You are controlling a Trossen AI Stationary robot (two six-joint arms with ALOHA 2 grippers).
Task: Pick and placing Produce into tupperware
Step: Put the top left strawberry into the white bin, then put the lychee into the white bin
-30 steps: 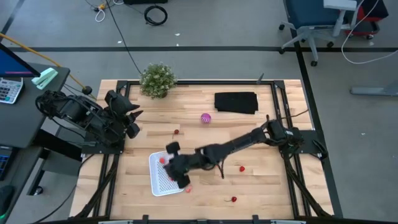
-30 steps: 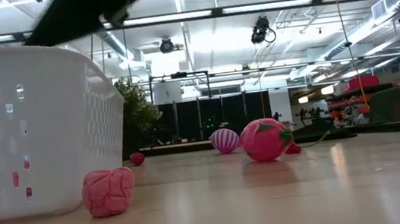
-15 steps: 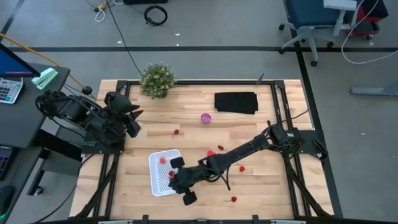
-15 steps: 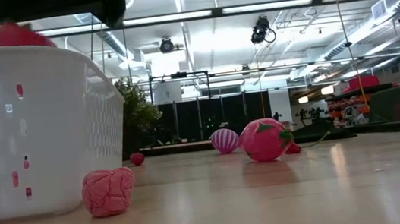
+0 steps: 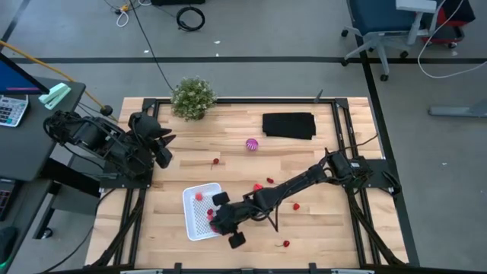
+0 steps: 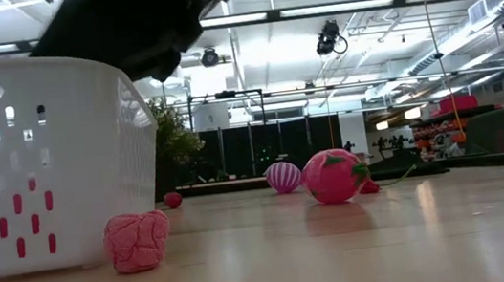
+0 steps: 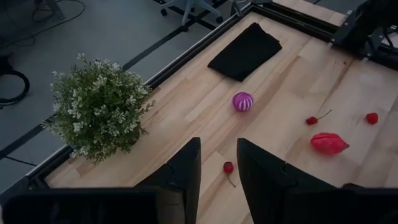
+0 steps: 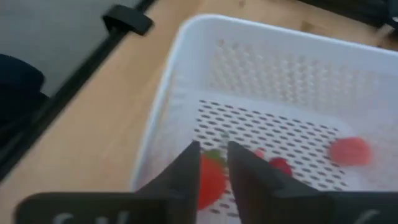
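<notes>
Found the right gripper (image 8: 213, 163) low over the tupperware (image 5: 187, 215), at the side farthest from the left arm, its claw parted by a narrow gap and clamped on nothing. Saw a red strawberry piece (image 8: 208, 180) on the dotted base directly under those fingers, with a round red piece (image 8: 349, 150) and a smaller red one (image 8: 280, 165) farther along the same base.

Found the left gripper (image 7: 219, 146) well apart from the tupperware, back at the table's left edge, claw standing apart and empty.

Counted more produce outside the tupperware: a lumpy pink piece (image 6: 137, 240) just beside its wall; a larger red oblong (image 7: 329, 143) near it on the right arm's side; a purple-magenta ball (image 5: 252, 144) well beyond it; small red pieces (image 5: 216, 160) scattered around.

Placed the bushy green plant (image 5: 192, 97) and the black cloth (image 5: 289, 125) far from the tupperware, at the table's far edge.
</notes>
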